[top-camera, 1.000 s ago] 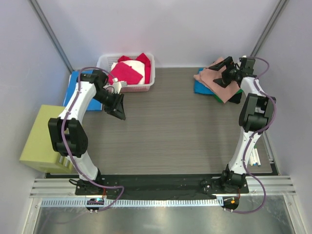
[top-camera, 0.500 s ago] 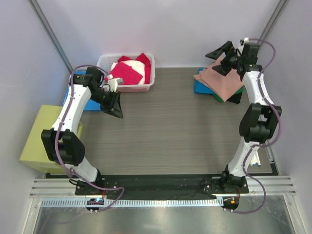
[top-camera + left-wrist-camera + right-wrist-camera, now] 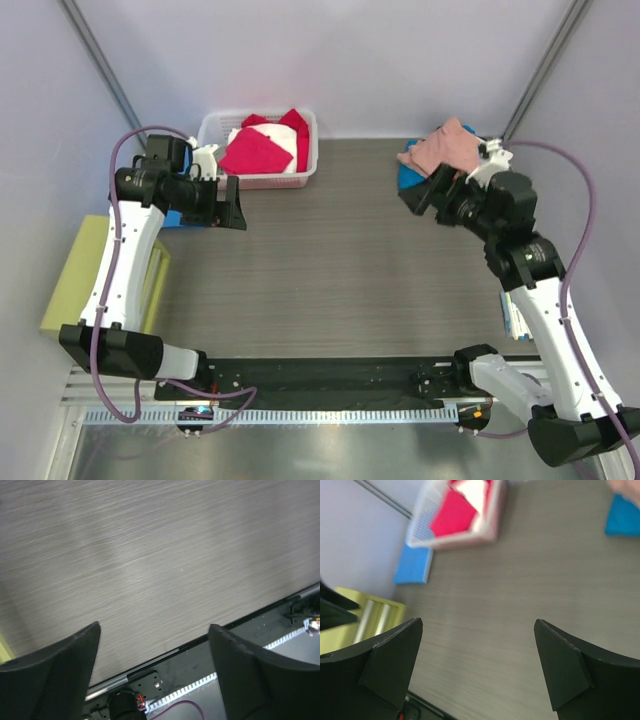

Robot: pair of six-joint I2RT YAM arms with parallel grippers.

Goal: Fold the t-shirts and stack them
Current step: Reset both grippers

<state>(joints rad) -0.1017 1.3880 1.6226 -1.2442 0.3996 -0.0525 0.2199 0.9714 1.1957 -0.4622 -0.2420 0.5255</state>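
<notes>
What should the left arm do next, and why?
Probably move the left gripper over the basket to grab the magenta t-shirt: it and the right gripper stand open and empty, and the pink t-shirt already lies on the pile.

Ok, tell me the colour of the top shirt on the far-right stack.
Dusty pink; the top shirt shows best in the top external view.

I see L gripper (image 3: 232, 203) jaws spread, nothing between; R gripper (image 3: 425, 195) same. Both wrists aimed inward.
</notes>
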